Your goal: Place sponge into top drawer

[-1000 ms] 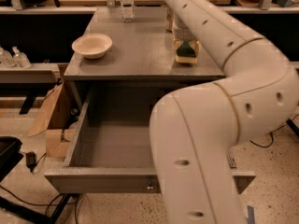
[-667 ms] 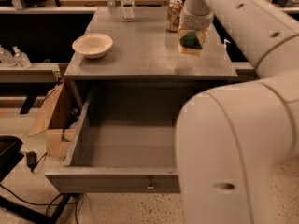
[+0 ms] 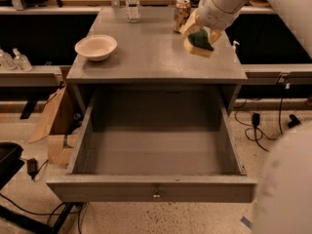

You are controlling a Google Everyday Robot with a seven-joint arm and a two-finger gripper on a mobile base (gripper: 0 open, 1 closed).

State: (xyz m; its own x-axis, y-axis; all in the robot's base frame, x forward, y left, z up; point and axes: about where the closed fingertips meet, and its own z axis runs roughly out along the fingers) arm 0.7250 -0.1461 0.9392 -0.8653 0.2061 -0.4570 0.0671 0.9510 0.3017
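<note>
The sponge (image 3: pixel 199 42), dark green over pale yellow foam, is held in my gripper (image 3: pixel 200 33) a little above the right side of the grey table top. The gripper reaches down from the white arm (image 3: pixel 224 1) at the upper right and is shut on the sponge. The top drawer (image 3: pixel 156 186) is pulled fully open below the table top, a wide shallow grey box with a small metal knob (image 3: pixel 156 195) at the centre of its front panel. Its inside shows nothing in it.
A pale bowl (image 3: pixel 96 46) sits on the table's left side. A soda can (image 3: pixel 182 13) and a clear bottle (image 3: pixel 131 4) stand at the back. A cardboard box (image 3: pixel 56 126) is left of the drawer. Cables lie on the floor at right. My arm's white body fills the lower right.
The arm has swung up and to the right, out of the middle of the view. The sponge has lifted off the table top and now hangs in the gripper, tilted.
</note>
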